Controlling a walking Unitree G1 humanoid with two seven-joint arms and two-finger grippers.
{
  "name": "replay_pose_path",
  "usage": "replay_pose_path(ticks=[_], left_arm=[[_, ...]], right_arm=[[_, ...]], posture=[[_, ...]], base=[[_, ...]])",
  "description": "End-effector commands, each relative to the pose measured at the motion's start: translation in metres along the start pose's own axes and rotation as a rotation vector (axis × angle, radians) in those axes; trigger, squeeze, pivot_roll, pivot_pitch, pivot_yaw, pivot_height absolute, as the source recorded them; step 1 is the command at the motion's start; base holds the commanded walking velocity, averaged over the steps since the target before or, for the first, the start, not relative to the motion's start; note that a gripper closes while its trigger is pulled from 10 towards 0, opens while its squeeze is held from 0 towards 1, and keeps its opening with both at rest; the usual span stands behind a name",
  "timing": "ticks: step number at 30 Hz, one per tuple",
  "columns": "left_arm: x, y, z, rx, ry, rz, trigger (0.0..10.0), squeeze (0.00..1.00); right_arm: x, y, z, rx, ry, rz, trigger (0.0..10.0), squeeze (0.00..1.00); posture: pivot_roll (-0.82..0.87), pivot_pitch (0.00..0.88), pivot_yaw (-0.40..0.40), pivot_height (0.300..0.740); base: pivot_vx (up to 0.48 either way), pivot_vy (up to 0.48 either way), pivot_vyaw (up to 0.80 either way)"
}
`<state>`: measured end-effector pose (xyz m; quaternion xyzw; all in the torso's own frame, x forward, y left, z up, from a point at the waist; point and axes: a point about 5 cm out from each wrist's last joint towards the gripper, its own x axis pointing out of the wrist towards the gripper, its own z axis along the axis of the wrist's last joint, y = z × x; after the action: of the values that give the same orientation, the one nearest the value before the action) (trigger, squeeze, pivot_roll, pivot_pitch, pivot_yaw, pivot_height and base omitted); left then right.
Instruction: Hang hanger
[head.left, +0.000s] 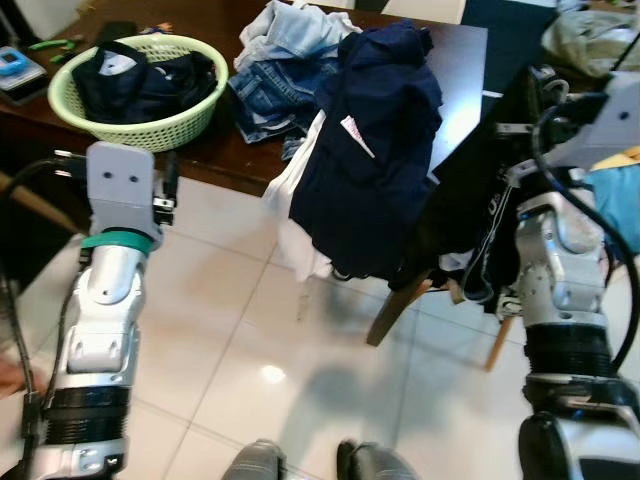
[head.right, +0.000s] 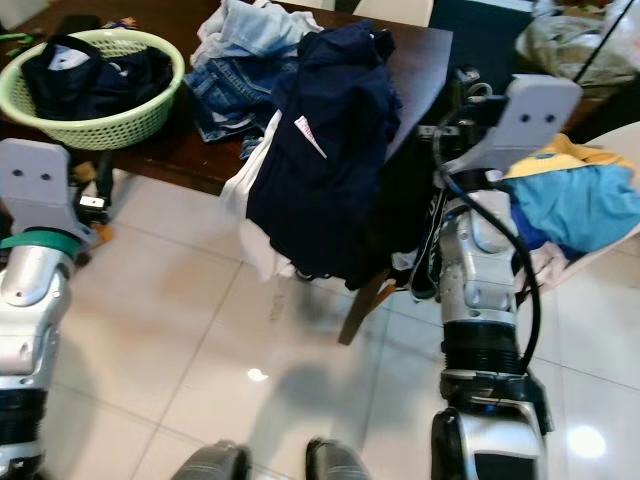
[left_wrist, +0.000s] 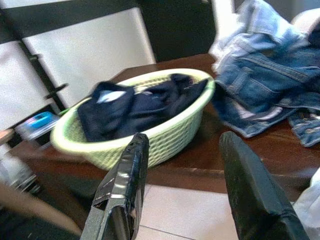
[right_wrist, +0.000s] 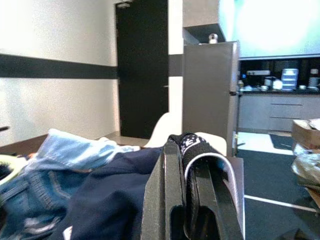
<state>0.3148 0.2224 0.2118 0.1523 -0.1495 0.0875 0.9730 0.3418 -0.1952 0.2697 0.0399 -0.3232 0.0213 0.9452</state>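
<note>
Left end effector (left_wrist: 180, 190) open, raised; right end effector (right_wrist: 186, 150) clamped.

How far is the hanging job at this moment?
Done: the right gripper is shut on a black garment, with the navy garment hanging below it by the table. In hand: carrying it. Left: hanging it up; no rail is visible. The left gripper is open near the green basket.

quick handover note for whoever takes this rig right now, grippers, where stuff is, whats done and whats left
Right gripper: shut on a black garment, held up beside the navy garment draped off the table edge.
Left gripper: open, empty, low in front of the green basket.
Jeans piled on the table.
Done: black garment gripped. Left: hang it; no rail can be seen yet.
</note>
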Motion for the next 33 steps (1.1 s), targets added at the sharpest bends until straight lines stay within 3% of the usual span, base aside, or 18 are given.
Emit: replay_pose_path(ticks=[1,6,16,20,22,25,28,31,32,33], left_arm=[[0.0,-0.004,0.0,0.009,0.003,-0.024,10.0,0.0],[0.0,-0.007,0.001,0.008,0.003,-0.031,10.0,0.0],[0.0,-0.005,0.007,0.021,-0.023,-0.018,10.0,0.0],[0.001,-0.006,0.009,0.041,-0.041,-0.011,10.0,0.0],[0.001,-0.006,0.01,0.04,-0.043,-0.011,10.0,0.0],[0.002,-0.008,0.012,0.045,-0.051,-0.014,10.0,0.0],[0.001,-0.01,0.012,0.058,-0.055,-0.025,10.0,0.0],[-0.002,-0.014,0.013,0.059,-0.064,-0.058,10.0,0.0],[-0.004,-0.016,0.013,0.062,-0.067,-0.071,10.0,0.0],[-0.004,-0.016,0.013,0.062,-0.067,-0.071,10.0,0.0]], right_arm=[[0.003,-0.005,0.008,-0.002,-0.033,-0.022,10.0,0.0],[0.012,0.005,0.022,-0.007,-0.094,0.018,10.0,0.0],[0.037,0.039,0.063,0.026,-0.258,0.182,10.0,0.0],[0.036,0.062,0.087,0.154,-0.331,0.363,10.0,0.0],[0.036,0.064,0.092,0.176,-0.349,0.377,10.0,0.0],[0.045,0.066,0.127,0.302,-0.468,0.377,10.0,0.0],[0.05,0.071,0.146,0.35,-0.531,0.418,10.0,0.0],[0.051,0.084,0.142,0.289,-0.487,0.538,10.0,0.0],[0.048,0.093,0.126,0.229,-0.421,0.598,10.0,0.0],[0.048,0.093,0.126,0.229,-0.421,0.598,10.0,0.0]], posture=[[0.03,0.08,0.052,0.74],[0.03,0.078,0.055,0.74],[0.05,0.073,0.055,0.74],[0.05,0.074,0.06,0.74],[0.05,0.074,0.06,0.74],[0.04,0.074,0.065,0.74],[0.04,0.074,0.065,0.74],[0.04,0.077,0.058,0.74],[0.05,0.081,0.052,0.74],[0.05,0.081,0.052,0.74]], base=[[0.428,0.0,-0.77],[0.428,0.0,-0.76],[0.429,0.0,0.0],[0.39,0.0,0.0],[0.382,0.0,0.0],[0.354,0.0,0.0],[0.114,0.0,0.0],[0.0,0.0,0.0],[0.0,0.0,0.0],[0.0,0.0,0.0]])
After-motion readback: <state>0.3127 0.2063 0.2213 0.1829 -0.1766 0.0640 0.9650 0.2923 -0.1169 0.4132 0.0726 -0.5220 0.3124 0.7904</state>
